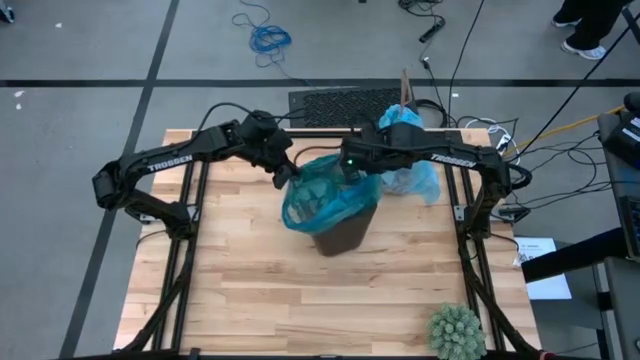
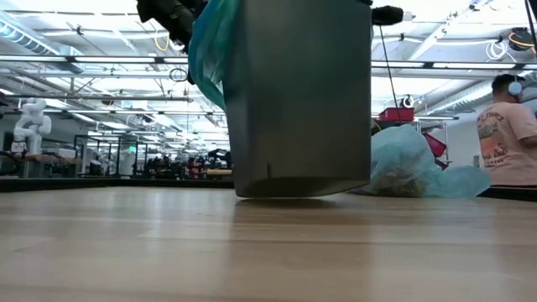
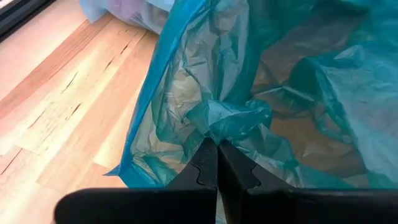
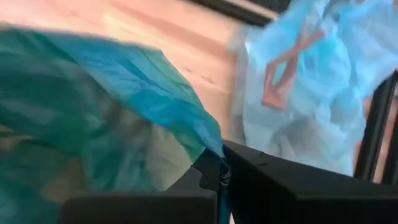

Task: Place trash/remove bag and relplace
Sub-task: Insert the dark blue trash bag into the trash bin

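Note:
A dark bin [image 1: 340,235] [image 2: 298,101] stands on the table's middle. A teal-green plastic bag [image 1: 325,195] [image 2: 210,46] is spread over its mouth. My left gripper [image 1: 287,177] [image 3: 217,149] is shut on the bag's left side. My right gripper [image 1: 352,168] [image 4: 222,168] is shut on its far right side. The pale sky-blue bag [image 1: 410,170] [image 2: 415,168] [image 4: 311,93] lies bunched on the table behind the bin, with brownish shapes showing through it. No loose trash shows. My left gripper pinches a bunched fold of the teal bag's rim [image 3: 227,121] between its two fingers, several layers gathered. The plastic spreads away from the fingers over the bin's mouth. My right gripper pinches the teal bag's edge [image 4: 214,146] between its two fingers. The plastic runs from the fingers toward the bin, drawn fairly flat. Whether one layer or several, I cannot tell.
A spiky green ball [image 1: 455,330] sits at the table's near right corner. A black mat [image 1: 340,103] lies at the far edge. Cables run over the floor beyond. A person [image 2: 508,126] stands in the room at the right. Bare wood [image 1: 260,290] lies near the bin.

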{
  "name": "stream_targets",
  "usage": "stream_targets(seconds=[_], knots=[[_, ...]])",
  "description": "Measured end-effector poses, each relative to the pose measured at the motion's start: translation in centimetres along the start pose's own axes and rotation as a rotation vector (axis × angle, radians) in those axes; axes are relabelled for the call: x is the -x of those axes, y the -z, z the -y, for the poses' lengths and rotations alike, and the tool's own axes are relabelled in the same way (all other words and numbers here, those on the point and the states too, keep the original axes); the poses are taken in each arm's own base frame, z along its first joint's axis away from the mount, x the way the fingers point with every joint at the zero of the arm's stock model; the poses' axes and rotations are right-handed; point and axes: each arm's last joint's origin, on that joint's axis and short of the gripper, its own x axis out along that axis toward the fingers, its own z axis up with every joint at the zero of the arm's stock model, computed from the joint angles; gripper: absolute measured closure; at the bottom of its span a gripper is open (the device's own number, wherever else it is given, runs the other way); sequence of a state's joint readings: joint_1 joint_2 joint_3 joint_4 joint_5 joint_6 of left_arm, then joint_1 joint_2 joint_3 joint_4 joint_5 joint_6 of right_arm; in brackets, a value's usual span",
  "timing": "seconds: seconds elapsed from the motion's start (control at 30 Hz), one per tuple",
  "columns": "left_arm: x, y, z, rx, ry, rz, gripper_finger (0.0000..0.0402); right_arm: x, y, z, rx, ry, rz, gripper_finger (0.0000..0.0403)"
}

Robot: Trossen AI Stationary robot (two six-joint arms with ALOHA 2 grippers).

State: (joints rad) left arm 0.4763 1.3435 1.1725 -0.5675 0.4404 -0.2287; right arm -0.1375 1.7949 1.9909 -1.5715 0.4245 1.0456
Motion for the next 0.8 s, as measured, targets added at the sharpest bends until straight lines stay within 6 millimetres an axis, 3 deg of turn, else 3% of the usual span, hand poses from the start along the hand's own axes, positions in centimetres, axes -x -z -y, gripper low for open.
stream_targets(seconds=[0.2, 0.53, 0.8], knots=[[0.3, -0.1, 0.1, -0.003, -0.003, 0.008, 0.0398, -1.7, 1.9, -0.7, -0.006, 0.036, -0.081, 0.0403], [0.5, -0.3, 0.3, -0.027, -0.01, 0.011, 0.0398, 1.1, 4.8, -0.8, -0.131, -0.012, -0.001, 0.0403], [0.5, -0.3, 0.3, -0.033, -0.01, 0.011, 0.0399, -2.0, 7.3, -1.5, -0.18, 0.012, -0.022, 0.0403]])
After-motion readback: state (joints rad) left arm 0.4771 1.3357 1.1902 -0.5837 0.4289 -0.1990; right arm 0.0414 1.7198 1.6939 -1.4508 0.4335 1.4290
